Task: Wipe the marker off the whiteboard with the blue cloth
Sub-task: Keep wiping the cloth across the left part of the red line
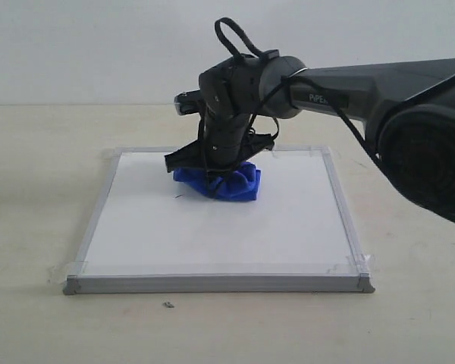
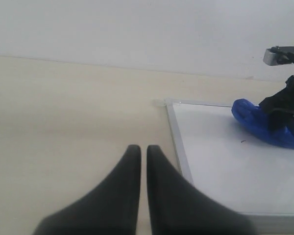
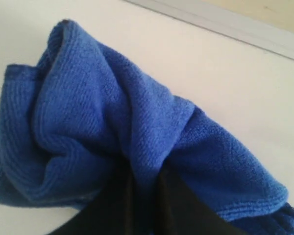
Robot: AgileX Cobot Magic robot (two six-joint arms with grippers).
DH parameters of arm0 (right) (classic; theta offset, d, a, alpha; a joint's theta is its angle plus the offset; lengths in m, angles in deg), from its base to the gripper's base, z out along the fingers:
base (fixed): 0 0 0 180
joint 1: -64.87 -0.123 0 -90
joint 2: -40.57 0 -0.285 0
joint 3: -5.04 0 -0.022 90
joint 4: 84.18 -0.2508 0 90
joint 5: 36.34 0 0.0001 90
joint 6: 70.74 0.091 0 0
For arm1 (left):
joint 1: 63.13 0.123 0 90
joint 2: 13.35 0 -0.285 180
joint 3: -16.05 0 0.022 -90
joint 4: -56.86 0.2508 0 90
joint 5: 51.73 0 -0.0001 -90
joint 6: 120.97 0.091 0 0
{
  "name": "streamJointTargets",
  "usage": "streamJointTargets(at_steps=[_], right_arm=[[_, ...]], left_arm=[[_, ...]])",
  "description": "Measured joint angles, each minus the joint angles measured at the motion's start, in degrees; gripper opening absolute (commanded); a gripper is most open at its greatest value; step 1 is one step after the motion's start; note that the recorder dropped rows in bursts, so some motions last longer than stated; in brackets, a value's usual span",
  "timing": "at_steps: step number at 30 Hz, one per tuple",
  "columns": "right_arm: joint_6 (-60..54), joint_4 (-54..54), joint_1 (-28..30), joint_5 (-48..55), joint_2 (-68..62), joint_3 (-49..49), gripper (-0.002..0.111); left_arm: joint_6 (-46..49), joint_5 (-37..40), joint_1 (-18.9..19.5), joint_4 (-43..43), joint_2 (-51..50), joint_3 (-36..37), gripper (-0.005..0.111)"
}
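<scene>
Exterior view: the whiteboard point(image 1: 212, 235) lies flat on a tan table point(image 1: 38, 189). Bare tabletop is open all round its silver frame, and most of the white surface is free. The right gripper point(image 1: 221, 174) reaches in from the right and presses the blue cloth point(image 1: 226, 184) onto the board's far middle. A tiny dark trace of the marker point(image 1: 177, 197) shows just beside the cloth's left end.

Left wrist view: the left gripper point(image 2: 143, 152) hangs over bare table just beside the board's frame. Its jaws are all but together and hold nothing. The cloth lies well apart from it.

Right wrist view: the black fingers point(image 3: 181, 205) pinch a fold of the bunched cloth, which rests on the board near one frame edge.
</scene>
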Motion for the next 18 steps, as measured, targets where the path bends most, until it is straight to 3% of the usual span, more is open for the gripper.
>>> streamJointTargets(at_steps=[7,10,12,18], right_arm=[[-26.9,-22.4,-3.1,-4.1,-0.6,0.0,0.0],[-33.1,-25.2,-5.7,-4.9,-0.6,0.0,0.0],[-29.5,-21.8,-6.2,-6.0,-0.6,0.0,0.0],[-4.5,-1.3,-2.9,-6.6,-0.7,0.1,0.0]], left_arm=[[0.0,0.0,0.0,0.0,0.0,0.0,0.004],[0.0,0.0,0.0,0.0,0.0,0.0,0.004],[0.0,0.0,0.0,0.0,0.0,0.0,0.004],[0.0,0.0,0.0,0.0,0.0,0.0,0.004]])
